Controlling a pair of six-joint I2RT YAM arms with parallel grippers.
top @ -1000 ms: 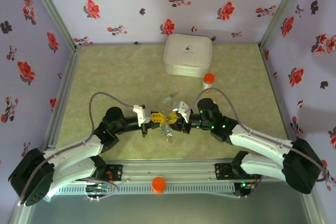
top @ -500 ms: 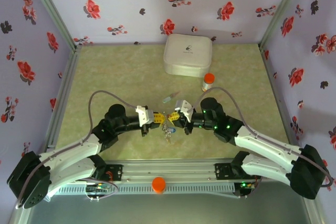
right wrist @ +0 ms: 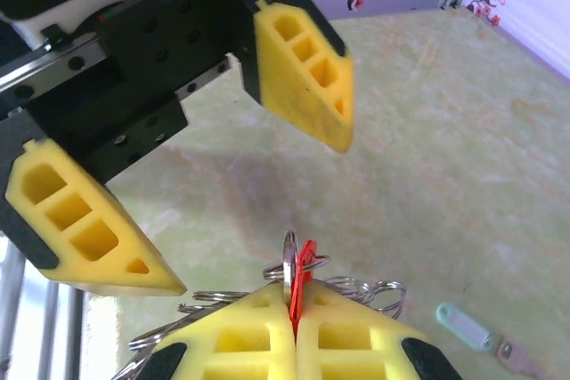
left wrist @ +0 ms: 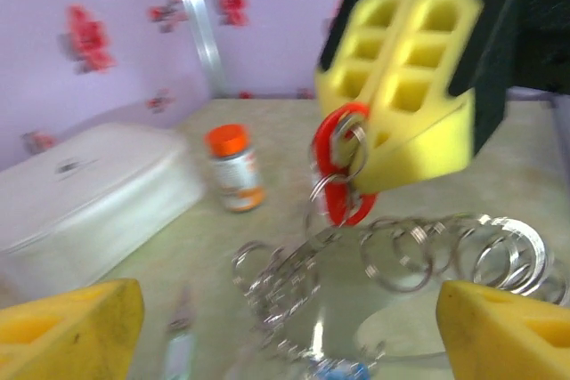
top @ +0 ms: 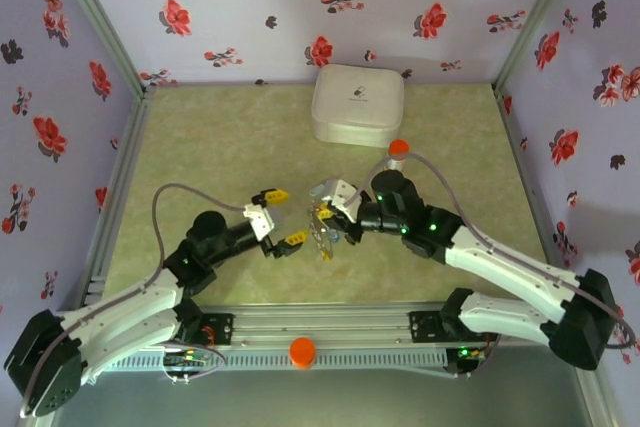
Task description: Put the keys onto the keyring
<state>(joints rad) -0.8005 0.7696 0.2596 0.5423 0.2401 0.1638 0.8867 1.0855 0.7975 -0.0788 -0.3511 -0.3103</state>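
walls (top: 300, 7) were lilac with red flowers | tabletop (top: 220, 137) was mottled pale green | corner posts (top: 98, 19) were grey metal

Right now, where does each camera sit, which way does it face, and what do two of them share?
Top external: above and behind the bases, looking down on the table; both arms, left gripper open, right gripper shut.
Left wrist: on the left arm, facing the right gripper's pads clamping the red key; own yellow fingers at the bottom corners.
Right wrist: on the right arm, facing the left gripper; own pads at the bottom edge.
Shared: both wrist views show the red key.
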